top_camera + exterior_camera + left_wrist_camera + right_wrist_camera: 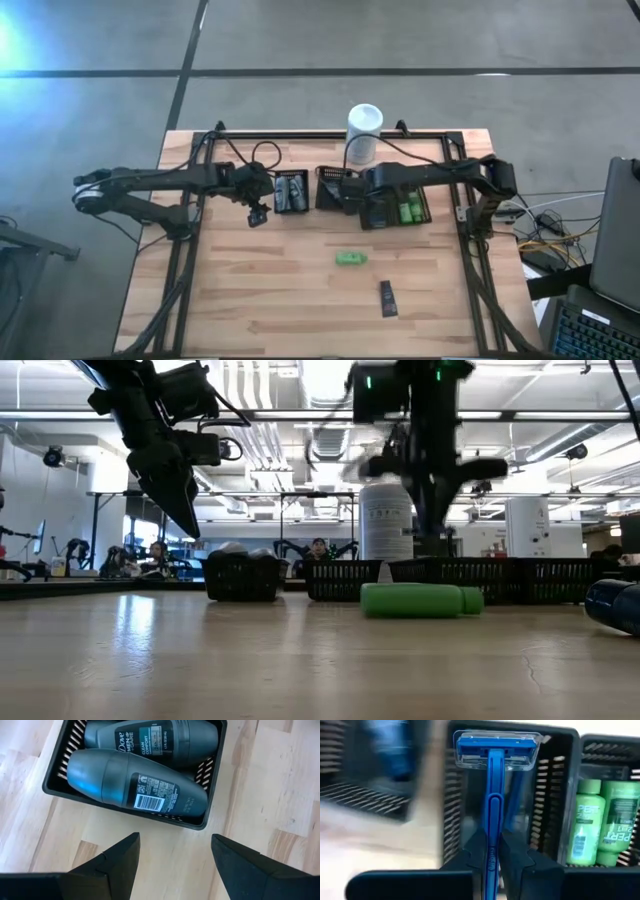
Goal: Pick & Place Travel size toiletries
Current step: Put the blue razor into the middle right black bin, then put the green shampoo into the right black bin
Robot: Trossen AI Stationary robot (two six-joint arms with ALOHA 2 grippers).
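Razor in right pincer (prob. over tray)

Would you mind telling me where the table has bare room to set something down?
Bare wood fills the near-left table, bordered by the green bottle and black tube. A strip lies between those and the trays. The back row is crowded: trays, white container, left gripper, and right gripper holding a razor.

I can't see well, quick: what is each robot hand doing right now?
Left gripper: open, empty, beside the tray of grey bottles.
Right gripper: closed on a blue razor.
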